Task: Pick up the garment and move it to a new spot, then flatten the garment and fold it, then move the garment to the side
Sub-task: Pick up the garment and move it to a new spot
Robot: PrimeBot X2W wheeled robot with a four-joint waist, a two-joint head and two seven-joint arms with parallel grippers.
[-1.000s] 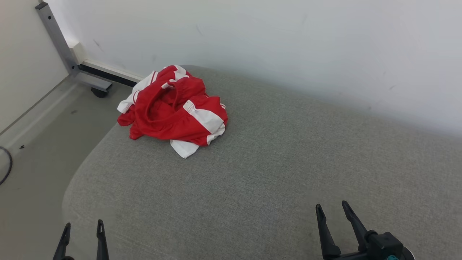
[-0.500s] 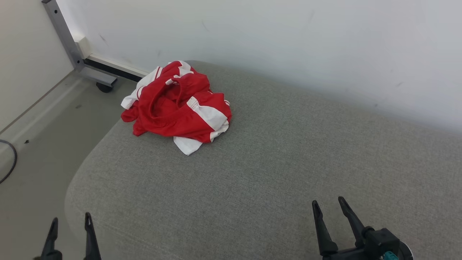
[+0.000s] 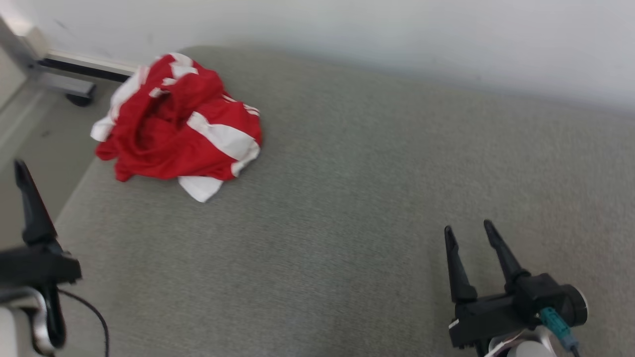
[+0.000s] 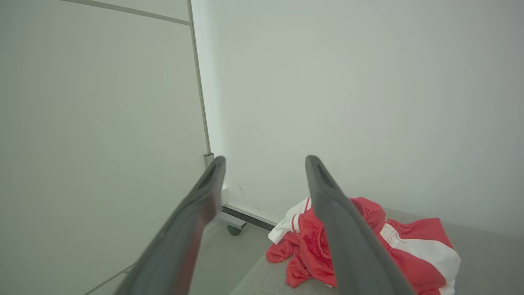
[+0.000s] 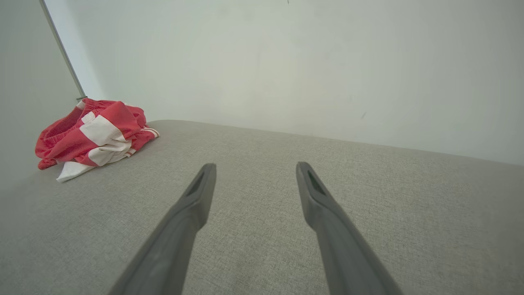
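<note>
The garment (image 3: 173,124) is a crumpled red and white heap at the far left corner of the grey cushioned surface (image 3: 357,178). It also lies ahead of my left gripper (image 4: 265,159), whose jaws stand wide apart and empty, raised above the surface's left edge. One of its dark fingers (image 3: 30,208) rises at the left edge of the head view, short of the garment. My right gripper (image 3: 469,229) hovers open and empty over the near right of the surface, far from the garment (image 5: 94,131). Between the right gripper's tips (image 5: 254,166) there is only grey fabric.
A white wall runs along the back of the surface. Left of the cushion the floor (image 3: 44,134) drops away, with a metal frame foot and caster (image 3: 74,94) by the wall. A thin black cable (image 3: 96,317) hangs near my left arm.
The head camera has swung, shifting the whole picture left and up. My left gripper has risen and moved toward the left edge. The right gripper stands about as high as before. The garment lies as before.
</note>
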